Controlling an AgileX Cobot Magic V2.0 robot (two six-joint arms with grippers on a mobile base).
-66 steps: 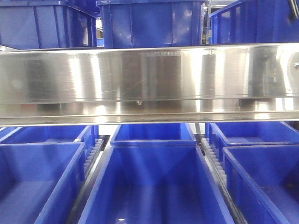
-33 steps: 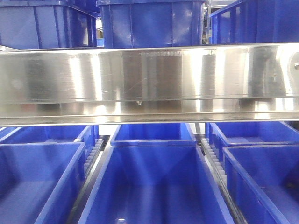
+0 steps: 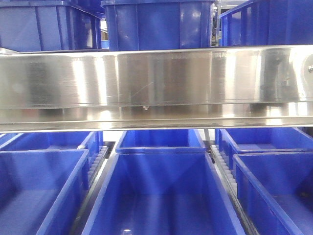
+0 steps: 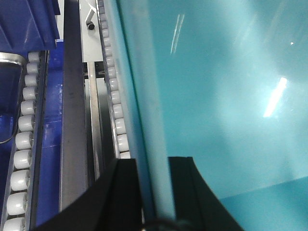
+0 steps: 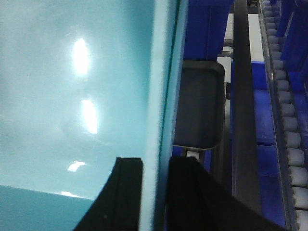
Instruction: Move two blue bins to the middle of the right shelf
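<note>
A pale cyan-blue bin [image 4: 216, 96] fills the right of the left wrist view. My left gripper [image 4: 156, 192] is shut on its rim wall, one black finger [image 4: 126, 192] outside and one inside. In the right wrist view a pale cyan-blue bin [image 5: 72, 96] fills the left. My right gripper [image 5: 155, 192] is shut on its rim wall, which runs up between the fingers [image 5: 187, 192]. I cannot tell whether both views show the same bin. In the front view the broad brushed-steel front rail of the shelf tier [image 3: 156, 83] spans the frame. No pale bin or gripper shows there.
Dark royal-blue bins [image 3: 159, 24] stand above the rail and several more [image 3: 161, 191] lie below it. White roller tracks [image 4: 114, 96] run beside the held bin, and others [image 5: 288, 125] at the right. A dark grey tray-like piece [image 5: 197, 110] sits close beside the right bin wall.
</note>
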